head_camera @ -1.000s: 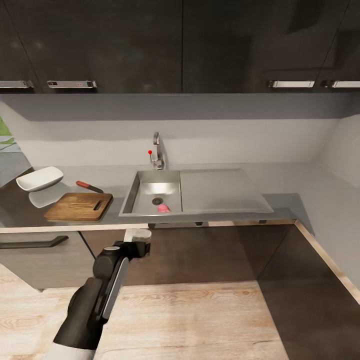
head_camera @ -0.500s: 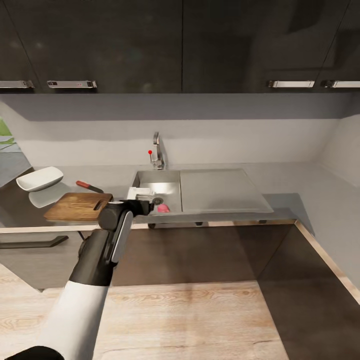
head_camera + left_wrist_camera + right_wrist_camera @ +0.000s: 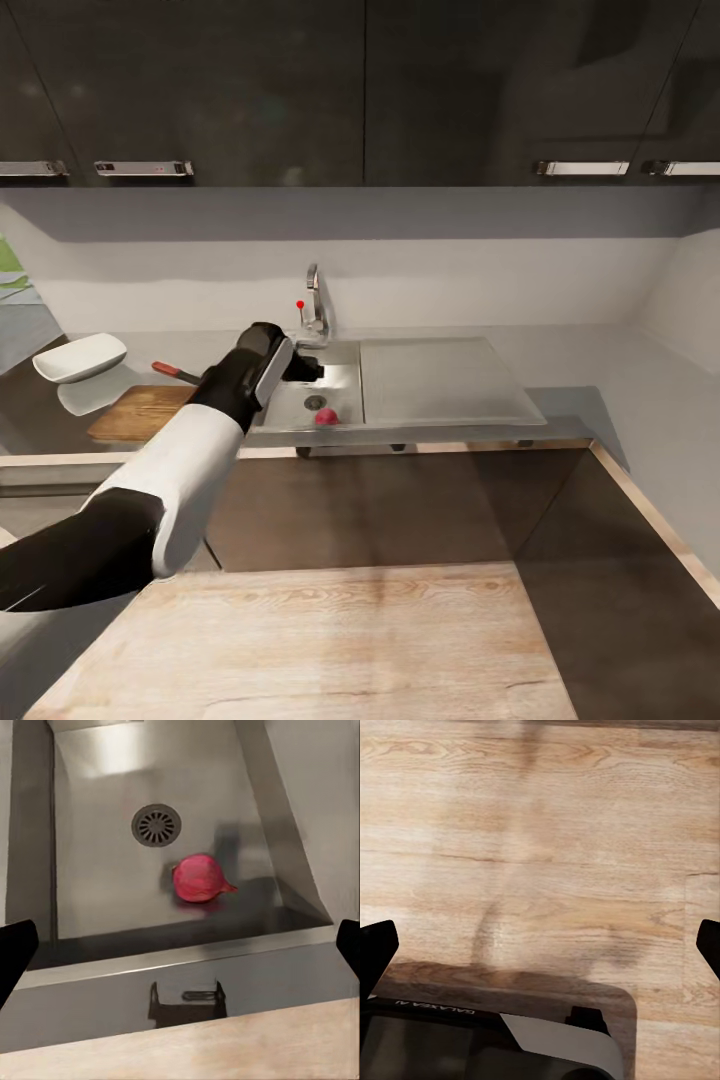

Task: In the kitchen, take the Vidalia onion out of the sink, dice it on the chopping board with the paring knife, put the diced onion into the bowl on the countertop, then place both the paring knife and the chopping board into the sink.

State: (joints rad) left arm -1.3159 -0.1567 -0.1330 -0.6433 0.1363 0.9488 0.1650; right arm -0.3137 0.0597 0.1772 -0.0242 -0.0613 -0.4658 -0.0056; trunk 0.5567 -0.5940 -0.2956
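Note:
The onion is a small pink-red bulb lying in the sink basin near the round drain. In the left wrist view the onion sits on the basin floor, between the lines of the two dark fingertips. My left gripper hangs open over the basin's left part, above the onion and apart from it. The brown chopping board lies on the countertop left of the sink, partly behind my arm. The red-handled paring knife lies behind the board, with the white bowl further left. My right gripper is open over the wood floor.
The chrome tap with its red-tipped lever stands behind the basin. The flat drainboard extends to the right. Dark wall cabinets hang above the counter, and dark base cabinets stand below it. The counter turns a corner at the right.
My left arm has risen from below the counter's front edge and reached forward over the sink basin. It now covers part of the chopping board.

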